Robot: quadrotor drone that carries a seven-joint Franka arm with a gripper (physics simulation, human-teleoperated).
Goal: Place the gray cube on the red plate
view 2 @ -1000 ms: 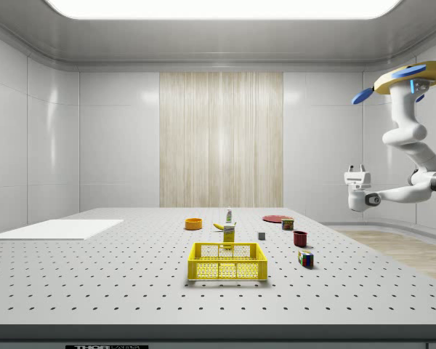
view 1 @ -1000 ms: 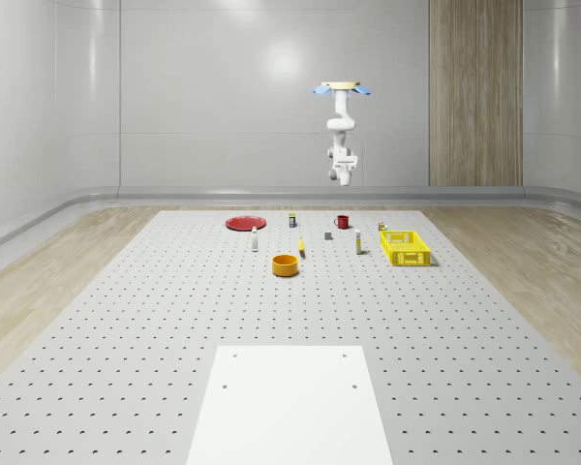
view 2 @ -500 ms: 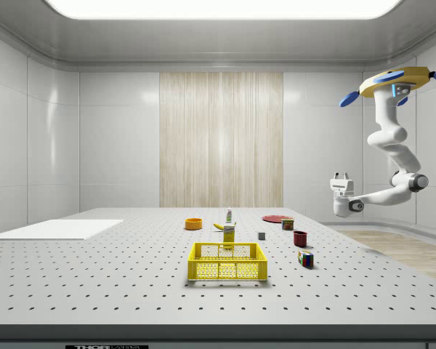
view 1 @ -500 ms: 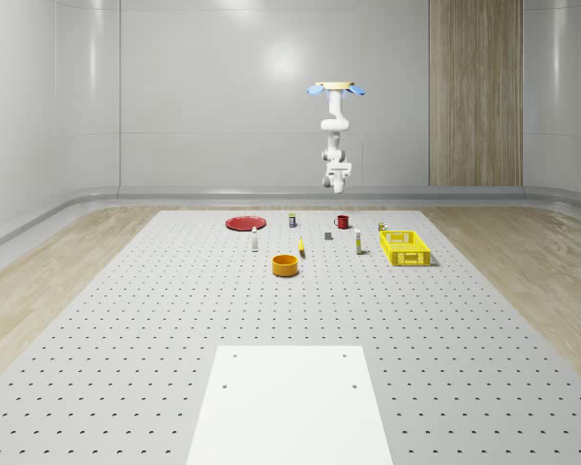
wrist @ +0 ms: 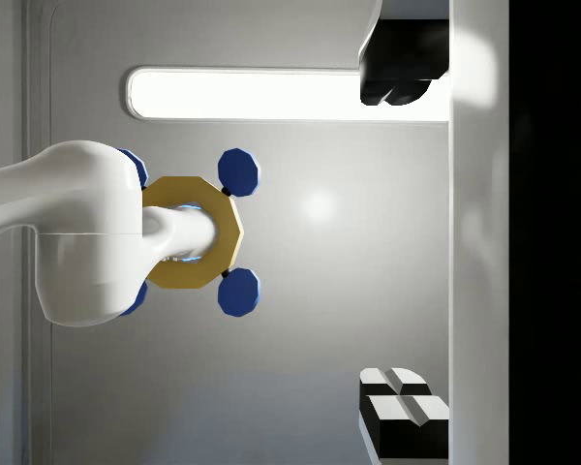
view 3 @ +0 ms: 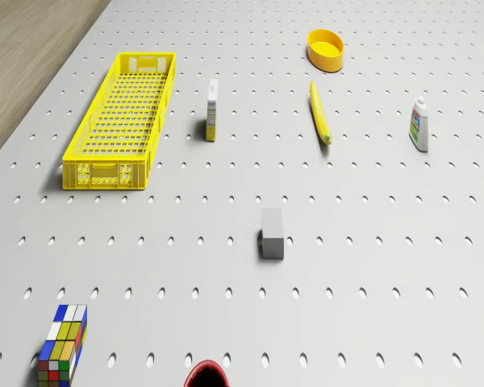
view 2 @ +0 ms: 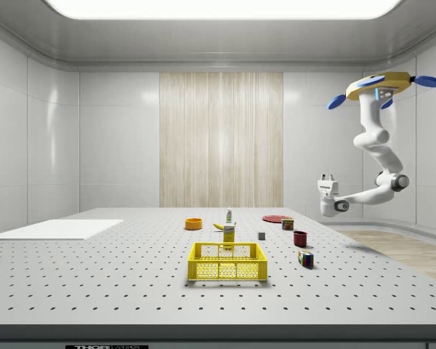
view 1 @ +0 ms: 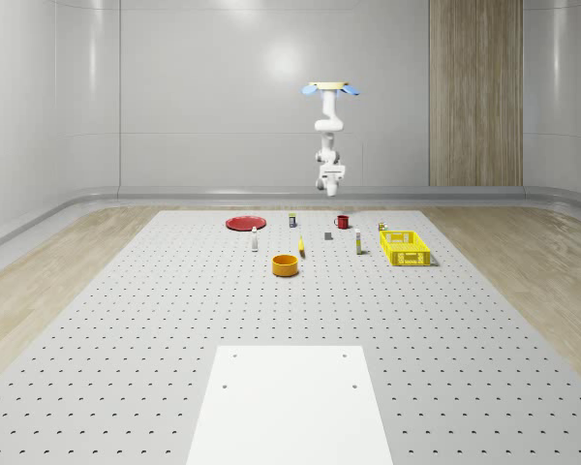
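overhead, drone (view 2: 378, 83) hovers | tool (view 2: 325, 179) open, empty | gray cube (view 3: 272, 233) beside banana (view 3: 319, 112)

Yellow basket (view 3: 117, 121), banana (view 3: 319, 112), orange bowl (view 3: 326, 49), colour-tiled puzzle cube (view 3: 61, 351) on perforated table (view 3: 387, 282).

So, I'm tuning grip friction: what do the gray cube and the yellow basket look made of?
The gray cube looks like matte plastic or painted metal: flat, even gray faces with no shine, so it could be either. The yellow basket looks like molded plastic: uniform bright color and thin open lattice walls and floor.
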